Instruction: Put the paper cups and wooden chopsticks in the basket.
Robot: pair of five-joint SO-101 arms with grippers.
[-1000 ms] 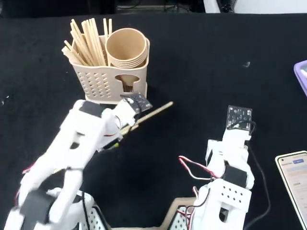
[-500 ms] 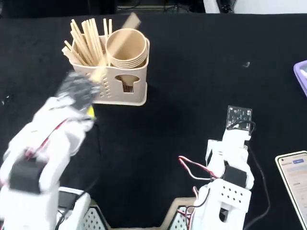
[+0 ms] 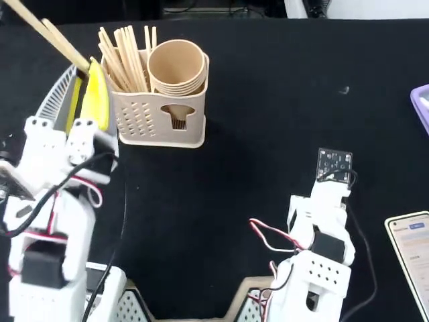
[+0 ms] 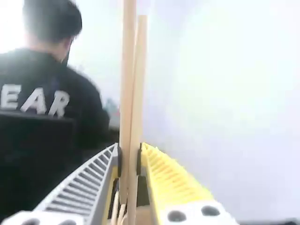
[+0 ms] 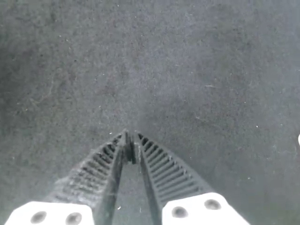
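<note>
Right gripper (image 5: 129, 140): at the lower right of the high view, pointing down at the cloth. Its jaws are together with nothing between them, probably parked out of the way.
Left gripper (image 3: 82, 67): raised at the left of the high view, its jaws clamped on a pair of sticks.
Held chopsticks (image 3: 47, 33): gripped near one end, side by side, slanting away to the upper left corner. They are outside the basket, just left of it, likely held high so they can go in end-first.
Basket (image 3: 157, 117): upper left of centre. Its left compartment holds the stored chopsticks (image 3: 124, 57) standing in a fan, and its right one holds the stacked paper cups (image 3: 176, 67).
Surface: a black cloth (image 3: 281, 87), with a phone (image 3: 410, 248) and a purple object (image 3: 422, 104) at the right edge.
Room: behind the sticks in the left wrist view is a pale background (image 4: 225, 93), possibly a wall or ceiling.
</note>
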